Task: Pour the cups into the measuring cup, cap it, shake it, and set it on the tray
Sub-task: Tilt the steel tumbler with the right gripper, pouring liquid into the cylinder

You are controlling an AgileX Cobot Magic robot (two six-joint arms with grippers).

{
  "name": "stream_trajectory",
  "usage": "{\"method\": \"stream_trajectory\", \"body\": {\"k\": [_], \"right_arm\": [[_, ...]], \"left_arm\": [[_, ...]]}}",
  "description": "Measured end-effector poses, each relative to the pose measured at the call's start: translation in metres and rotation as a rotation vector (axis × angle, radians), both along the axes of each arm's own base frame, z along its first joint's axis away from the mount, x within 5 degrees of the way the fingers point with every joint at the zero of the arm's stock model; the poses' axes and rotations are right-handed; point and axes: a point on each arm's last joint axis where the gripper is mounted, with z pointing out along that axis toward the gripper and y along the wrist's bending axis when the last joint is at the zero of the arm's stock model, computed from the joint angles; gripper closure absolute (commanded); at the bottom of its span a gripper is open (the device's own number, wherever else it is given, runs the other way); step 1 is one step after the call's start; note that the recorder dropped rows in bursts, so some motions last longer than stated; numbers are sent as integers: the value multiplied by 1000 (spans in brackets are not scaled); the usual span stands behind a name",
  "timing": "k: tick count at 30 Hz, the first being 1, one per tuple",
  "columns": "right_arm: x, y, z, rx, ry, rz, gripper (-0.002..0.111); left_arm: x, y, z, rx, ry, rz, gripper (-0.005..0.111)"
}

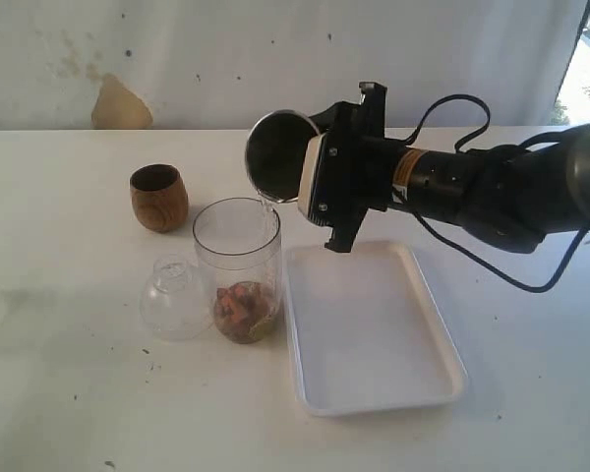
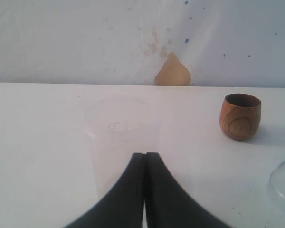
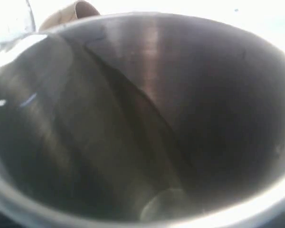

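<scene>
Right end effector [image 1: 320,175] grasping the steel tumbler [image 1: 280,155], tipped over the measuring cup [image 1: 238,258].

From my seat, the tumbler's long axis lies near level. Its mouth is turned to the left of the exterior view, above the measuring cup's rim, and a thin clear stream [image 1: 266,205] seems to fall in. The measuring cup stands upright on the surface [image 1: 79,393] between the cap [image 1: 174,298] and the tray [image 1: 374,334], with brown-orange pieces [image 1: 244,310] at its bottom. The cap sits neck up, just beside it. The wooden cup [image 1: 159,197] stands upright farther back; I can see into its dark inside. Left end effector [image 2: 145,164] is clenched on nothing, with a frosted cup [image 2: 123,133] just ahead of it whose faint embossed marks I cannot read.
</scene>
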Motion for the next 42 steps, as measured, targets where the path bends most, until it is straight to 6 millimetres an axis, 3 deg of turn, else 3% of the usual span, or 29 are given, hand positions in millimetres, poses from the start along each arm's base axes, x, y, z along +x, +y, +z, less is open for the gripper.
{"method": "stream_trajectory", "body": {"k": [16,42], "right_arm": [[-3,8,3,-20,-52,45,108],[-3,9,6,-202,-223,110,108]], "left_arm": [[0,0,0,0,0,0,107],[0,0,0,0,0,0,107]]}}
